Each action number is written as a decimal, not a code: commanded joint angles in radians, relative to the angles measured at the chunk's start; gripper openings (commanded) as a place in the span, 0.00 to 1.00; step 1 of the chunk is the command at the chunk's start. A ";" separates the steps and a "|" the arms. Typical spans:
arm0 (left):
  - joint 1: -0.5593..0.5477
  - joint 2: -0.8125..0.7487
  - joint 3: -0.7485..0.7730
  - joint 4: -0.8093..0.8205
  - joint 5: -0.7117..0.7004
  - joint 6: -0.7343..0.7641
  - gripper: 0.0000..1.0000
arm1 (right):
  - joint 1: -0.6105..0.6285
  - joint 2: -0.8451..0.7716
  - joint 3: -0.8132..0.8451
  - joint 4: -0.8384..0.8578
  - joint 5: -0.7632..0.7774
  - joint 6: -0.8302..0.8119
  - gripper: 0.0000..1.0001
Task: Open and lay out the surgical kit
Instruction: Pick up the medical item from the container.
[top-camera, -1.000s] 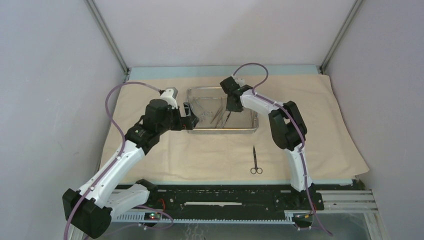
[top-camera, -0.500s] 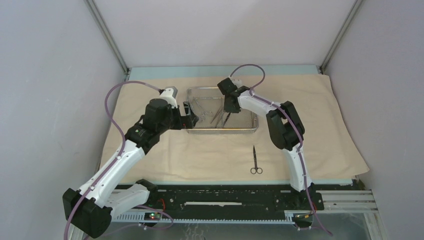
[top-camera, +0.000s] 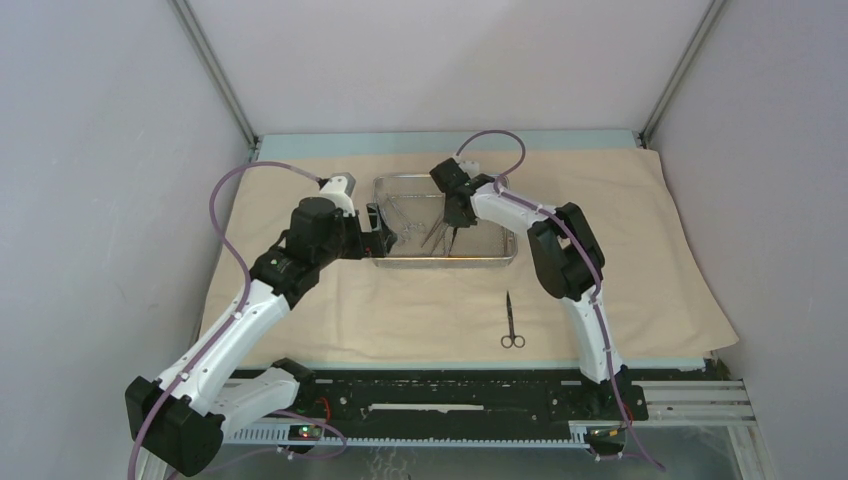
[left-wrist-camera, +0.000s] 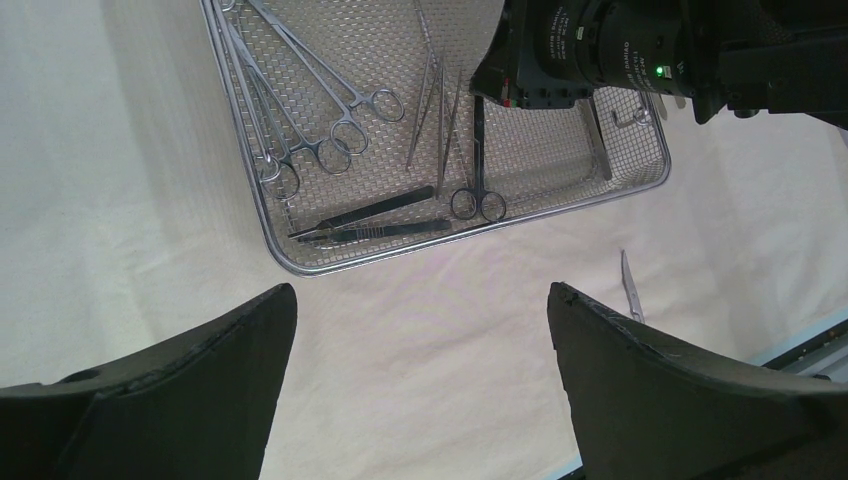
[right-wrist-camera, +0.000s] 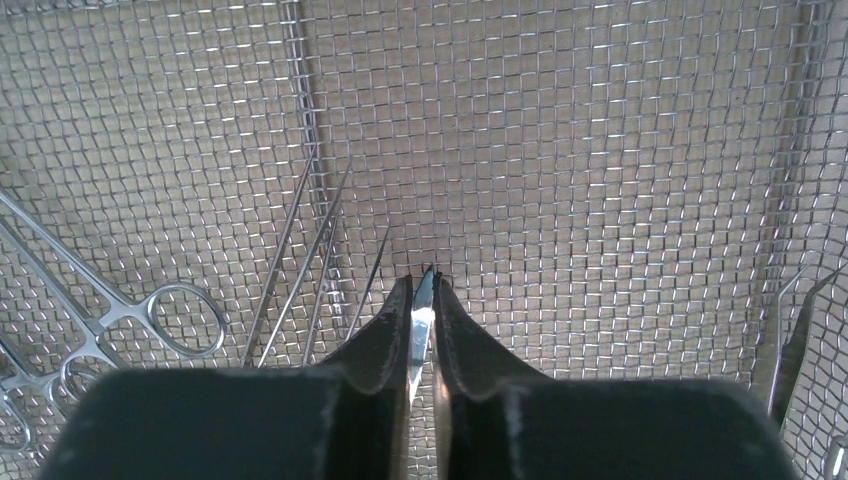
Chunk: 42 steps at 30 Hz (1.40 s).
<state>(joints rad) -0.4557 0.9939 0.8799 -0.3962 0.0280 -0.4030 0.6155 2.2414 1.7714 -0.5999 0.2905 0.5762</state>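
The mesh tray (top-camera: 445, 262) is sitting on the beige cloth (top-camera: 400, 310) toward the far edge of the bench (top-camera: 560, 139), holding ring-handled clamps (left-wrist-camera: 310, 110). Inside it, the right gripper (right-wrist-camera: 423, 300) is clenching its jaws on the blade of the dark scissors (left-wrist-camera: 478, 150). The left gripper (left-wrist-camera: 420, 290) is hovering beside the tray's left edge, jaws released wide. Loose scissors (top-camera: 512, 322) are lying on the cloth toward the near edge.

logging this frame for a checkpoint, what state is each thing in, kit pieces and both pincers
cloth wrap: unfolded, spread flat under everything
mesh tray: upright on the cloth, instruments inside
ring-handled clamps: closed, lying in the tray
slim tweezers: lying in the tray
scissors: closed, on the cloth outside the tray
left pincer: open, holding nothing
right pincer: shut on a slim steel instrument in the tray
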 joint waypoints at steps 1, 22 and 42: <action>0.007 -0.021 0.032 0.033 -0.020 0.031 1.00 | 0.008 0.026 0.029 -0.006 0.040 0.011 0.11; 0.017 -0.034 0.008 0.040 -0.024 0.037 1.00 | -0.013 -0.052 0.085 0.042 0.070 -0.104 0.00; 0.025 -0.033 0.002 0.041 -0.022 0.032 1.00 | -0.007 -0.183 -0.058 0.222 0.036 -0.196 0.00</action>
<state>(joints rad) -0.4370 0.9852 0.8795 -0.3832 0.0204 -0.3912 0.6048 2.1586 1.7336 -0.4519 0.3225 0.4160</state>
